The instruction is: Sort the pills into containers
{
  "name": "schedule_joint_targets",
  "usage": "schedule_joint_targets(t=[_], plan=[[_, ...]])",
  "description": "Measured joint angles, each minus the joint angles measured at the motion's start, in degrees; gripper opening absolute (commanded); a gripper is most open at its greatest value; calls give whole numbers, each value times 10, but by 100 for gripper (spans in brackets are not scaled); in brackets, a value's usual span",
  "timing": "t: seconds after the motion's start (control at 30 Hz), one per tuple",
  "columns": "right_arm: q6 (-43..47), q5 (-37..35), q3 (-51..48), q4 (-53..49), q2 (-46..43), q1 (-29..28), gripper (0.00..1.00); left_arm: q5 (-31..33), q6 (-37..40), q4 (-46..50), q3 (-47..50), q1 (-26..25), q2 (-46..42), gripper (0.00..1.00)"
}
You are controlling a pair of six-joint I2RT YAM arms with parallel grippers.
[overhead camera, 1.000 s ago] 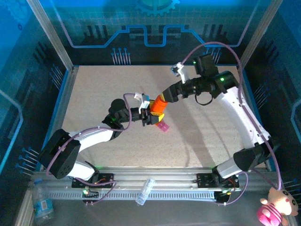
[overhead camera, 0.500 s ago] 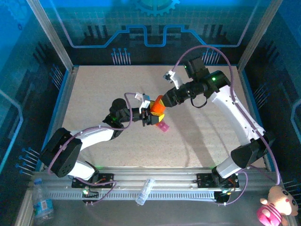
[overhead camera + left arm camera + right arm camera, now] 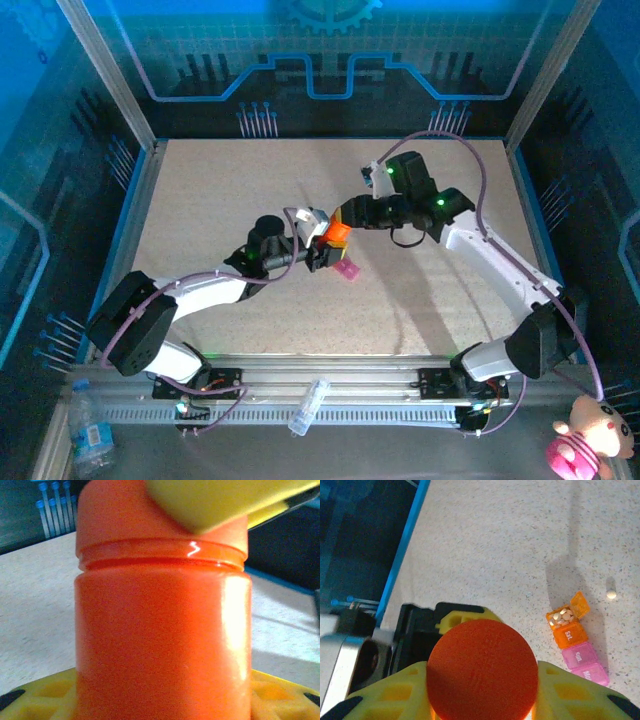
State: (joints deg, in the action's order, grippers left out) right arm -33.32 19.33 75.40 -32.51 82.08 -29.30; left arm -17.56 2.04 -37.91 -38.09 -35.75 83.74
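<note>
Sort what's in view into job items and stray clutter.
Job: pill box, pills inside it, loose pill, orange bottle in the left pincer, its cap in the right pincer.
Clutter: plush toy, water bottle, clear tube on the front rail.

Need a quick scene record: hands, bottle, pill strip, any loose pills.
left hand: shut on bottle, gripping its body
right hand: closed on cap, a finger on either side
cap: on the bottle
strip: flat on table; end orange compartment open, the other three visible lids shut
pills: in the open compartment
loose pill: one, on the table, apart from the strip
</note>
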Motion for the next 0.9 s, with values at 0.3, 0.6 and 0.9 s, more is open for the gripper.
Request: schedule_joint_targets(t=[0.3, 0.6, 0.9], plan=[[-43, -14, 5, 27, 23, -2, 61, 68, 24, 2, 0, -6, 4, 0], [57, 86, 51, -46, -26, 68, 84, -16, -14, -111, 1, 6, 5, 0], [222, 121, 163, -185, -21, 94, 84, -156, -91, -153, 7, 37, -1, 0]])
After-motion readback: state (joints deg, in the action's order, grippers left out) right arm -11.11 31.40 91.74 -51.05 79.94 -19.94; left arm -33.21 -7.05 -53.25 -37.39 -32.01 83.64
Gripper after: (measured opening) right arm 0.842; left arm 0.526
